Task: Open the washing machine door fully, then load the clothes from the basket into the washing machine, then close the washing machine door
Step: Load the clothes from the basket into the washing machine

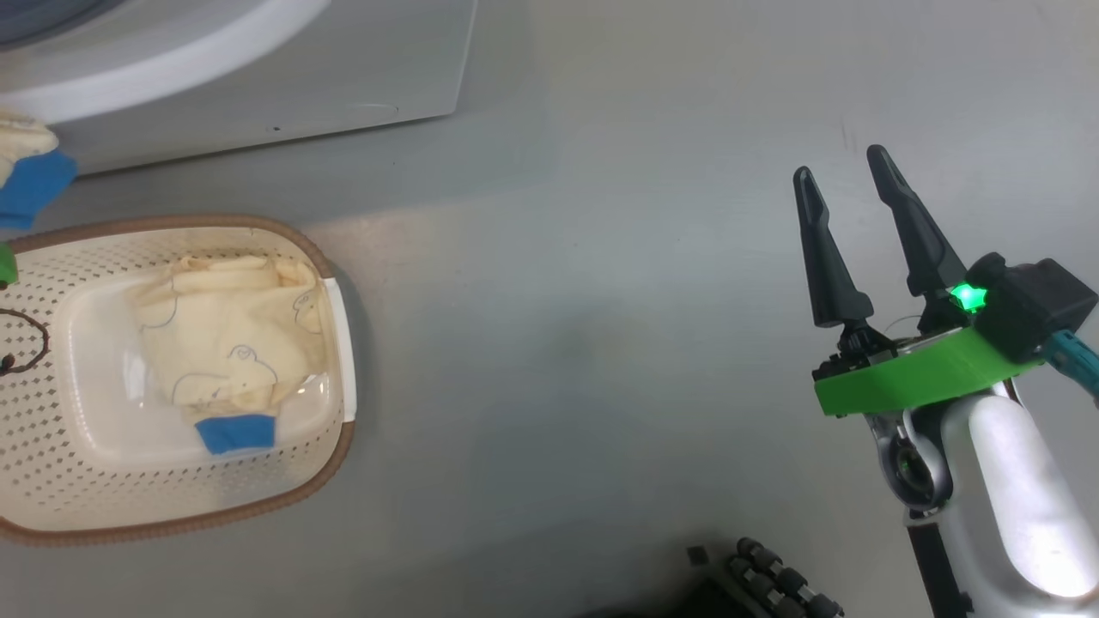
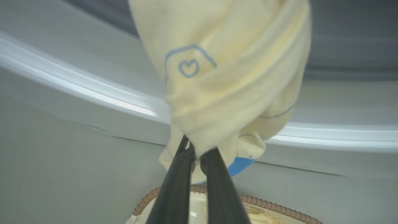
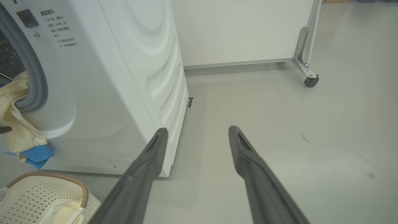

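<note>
Left wrist view looks along the left claw (image 2: 196, 154). Its two dark fingers are pinched tight together on a bunch of soft yellow cloth (image 2: 224, 77), which is one of the clothes. The cloth has a little blue heart drawn on it and a bright blue patch (image 2: 239, 166) at its low end (this picture is a bit blurry). The cloth is up in the air, above the brown rim of the basket (image 2: 267, 205) and in front of the white washing machine (image 2: 77, 87).

From the right wrist view, the same cloth hangs at the bottom edge of the machine's round hole, by the grey rubber ring (image 3: 34, 77). I cannot tell if it touches the ring. The basket sits on the floor (image 3: 279, 124), just in front of the machine.

From the head view, the basket has one more yellow piece (image 1: 227, 335) lying in the middle of it. That piece has blue bear shapes on it and a blue patch at one end.

The right claw (image 1: 840, 167) is wide open, with a big gap between its two fingers. It holds nothing. It is over the bare grey floor, well apart from the basket and the clothes. A green light (image 1: 968, 298) glows on its wrist. Past the machine stands a white board (image 3: 242, 31) on a small wheel (image 3: 311, 81).
</note>
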You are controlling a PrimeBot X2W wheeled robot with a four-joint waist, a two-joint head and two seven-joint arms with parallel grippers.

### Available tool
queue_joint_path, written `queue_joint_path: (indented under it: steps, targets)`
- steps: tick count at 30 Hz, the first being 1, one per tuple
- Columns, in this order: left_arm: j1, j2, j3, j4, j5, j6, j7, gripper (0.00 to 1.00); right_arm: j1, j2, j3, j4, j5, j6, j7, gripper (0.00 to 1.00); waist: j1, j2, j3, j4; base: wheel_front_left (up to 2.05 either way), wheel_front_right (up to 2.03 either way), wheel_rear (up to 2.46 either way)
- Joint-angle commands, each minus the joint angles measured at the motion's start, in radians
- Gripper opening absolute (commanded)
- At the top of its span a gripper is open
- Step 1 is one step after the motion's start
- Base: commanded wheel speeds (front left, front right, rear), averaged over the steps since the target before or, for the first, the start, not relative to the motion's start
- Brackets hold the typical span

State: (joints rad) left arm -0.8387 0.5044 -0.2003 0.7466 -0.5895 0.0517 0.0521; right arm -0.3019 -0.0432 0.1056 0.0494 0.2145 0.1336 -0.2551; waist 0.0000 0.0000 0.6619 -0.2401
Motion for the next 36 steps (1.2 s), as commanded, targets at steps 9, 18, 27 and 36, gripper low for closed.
queue_joint_path:
  steps: [9, 18, 27, 36]
  targets:
    - [-0.040, 0.077, 0.017, -0.051, -0.026, -0.007, 0.150, 0.00, 0.006, -0.007, 0.006, -0.038, 0.006, -0.003, -0.007, 1.00, 0.0000, 0.0000, -0.012, 0.023, 0.00, 0.00, 0.00]
    - [-0.021, 0.157, 0.016, -0.281, -0.064, 0.018, 0.388, 0.00, 0.005, -0.007, 0.000, -0.043, 0.018, -0.003, -0.007, 1.00, 0.0000, 0.0000, -0.025, 0.038, 0.00, 0.00, 0.00]
    - [-0.050, 0.234, 0.081, -0.542, -0.102, 0.080, 0.496, 0.00, -0.003, -0.007, 0.019, -0.042, 0.038, -0.003, -0.007, 1.00, 0.0000, 0.0000, -0.017, 0.015, 0.00, 0.00, 0.00]
    - [-0.166, 0.263, 0.080, -0.519, -0.083, 0.068, 0.492, 0.00, -0.022, -0.007, 0.057, -0.043, 0.073, -0.003, -0.007, 1.00, 0.0000, 0.0000, 0.017, -0.050, 0.00, 0.00, 0.00]
